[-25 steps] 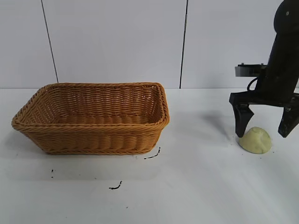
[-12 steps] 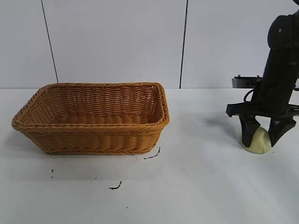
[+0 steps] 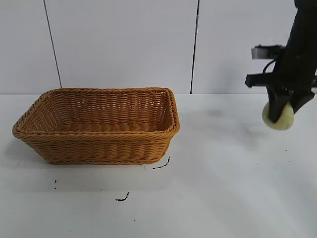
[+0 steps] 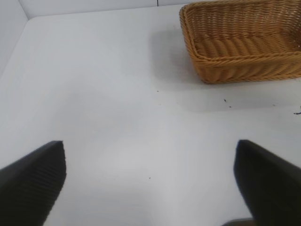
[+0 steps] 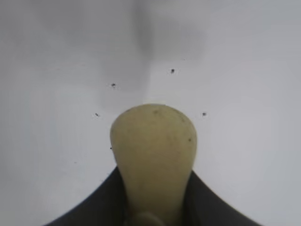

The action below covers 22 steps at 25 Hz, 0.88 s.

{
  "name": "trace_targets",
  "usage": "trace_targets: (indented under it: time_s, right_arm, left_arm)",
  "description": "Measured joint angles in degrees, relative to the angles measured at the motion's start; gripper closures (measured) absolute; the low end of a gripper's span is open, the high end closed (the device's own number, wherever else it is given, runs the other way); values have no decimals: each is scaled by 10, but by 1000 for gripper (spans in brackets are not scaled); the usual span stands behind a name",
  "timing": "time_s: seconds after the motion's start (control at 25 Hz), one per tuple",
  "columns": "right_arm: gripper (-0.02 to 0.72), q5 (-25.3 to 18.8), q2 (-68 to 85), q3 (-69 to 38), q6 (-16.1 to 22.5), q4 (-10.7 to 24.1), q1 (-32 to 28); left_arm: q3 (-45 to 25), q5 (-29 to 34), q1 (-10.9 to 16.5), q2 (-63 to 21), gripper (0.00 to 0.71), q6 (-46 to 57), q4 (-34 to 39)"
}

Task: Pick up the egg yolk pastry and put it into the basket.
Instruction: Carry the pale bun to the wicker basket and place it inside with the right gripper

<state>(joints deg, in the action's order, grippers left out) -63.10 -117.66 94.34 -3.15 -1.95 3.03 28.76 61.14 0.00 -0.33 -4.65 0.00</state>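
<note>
Lifted since a second ago, the egg yolk pastry (image 3: 278, 118) has left the table (image 3: 218, 188) and now hangs in the air at the far right, clamped between the fingers of the right gripper (image 3: 281, 110). Its shadow lies on the bare white surface below. From the right wrist view the pastry (image 5: 154, 155) is squeezed narrow, its long axis running out from the fingers with the rounded end foremost. Well to its left sits the basket (image 3: 99, 124), long side facing the camera, with nothing between them. Small black specks (image 3: 161, 165) mark the table before the basket. At the left, the left gripper (image 4: 150, 181) hangs spread wide over bare table
</note>
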Motion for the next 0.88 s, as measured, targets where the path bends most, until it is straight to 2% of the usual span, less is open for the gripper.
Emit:
trace_targets:
  time_s: [0.16,0.52,0.72,0.88]
  right_arm:
    - [531,-40,11,75,0,0,0]
    - [531,-47,11,159,3,-13,6]
    - [531,-28,9,181,3,-13,57]
    - [531,-12,8,182,3,-13,125]
  left_arm:
    - [0,0,0,0,14,0,0]
    - [0,0,0,0,14,0,0]
    - [0,0,0,0,14,0,0]
    - [0,0,0,0,14,0,0]
